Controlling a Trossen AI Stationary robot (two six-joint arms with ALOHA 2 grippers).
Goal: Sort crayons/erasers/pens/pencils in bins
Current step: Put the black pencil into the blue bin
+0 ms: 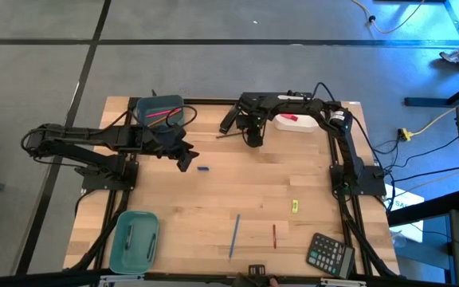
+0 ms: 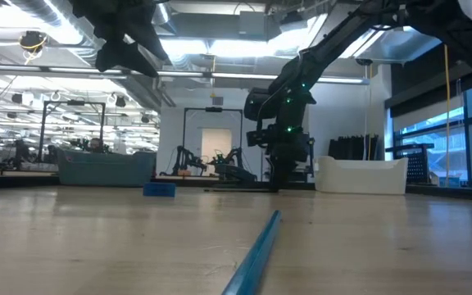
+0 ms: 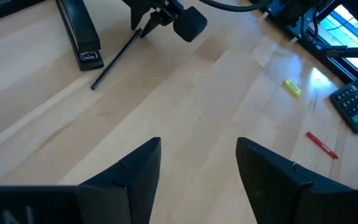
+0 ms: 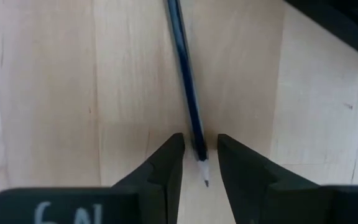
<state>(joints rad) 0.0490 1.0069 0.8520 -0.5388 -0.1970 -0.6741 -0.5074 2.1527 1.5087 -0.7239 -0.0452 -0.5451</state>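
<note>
Light wood forms the table (image 1: 237, 191), which fills the middle of the high view. In the upper left of this view the blue-grey bin (image 1: 159, 110) is seen with pink-red sticks inside; the white bin (image 1: 297, 122) stands in the upper middle-right with a red piece in it, and the teal bin (image 1: 134, 237) lies in the lower left. A black calculator (image 1: 330, 253) sits at the lower right.

The left gripper (image 3: 199, 168) is held above the table beside the blue-grey bin, its fingers wide apart and nothing between them; this arm appears to wait.

The right gripper (image 4: 200, 163) is lowered to the table at the upper middle, just left of the white bin. Its fingers are drawn close around the tip of a dark pencil (image 4: 187, 87), but a firm clamp cannot be told for sure. A black stapler-like object (image 3: 81, 32) lies just beside this pencil.

The step in hand is judged to be the grasp of the pencil. Next, the squeeze must be completed, then the pencil lifted level and carried to its bin.

Not yet sorted, in the lower middle: the blue pencil (image 1: 234, 236), a thin red pen (image 1: 274, 236), a yellow piece; near the left gripper, a small blue piece (image 1: 203, 168).
</note>
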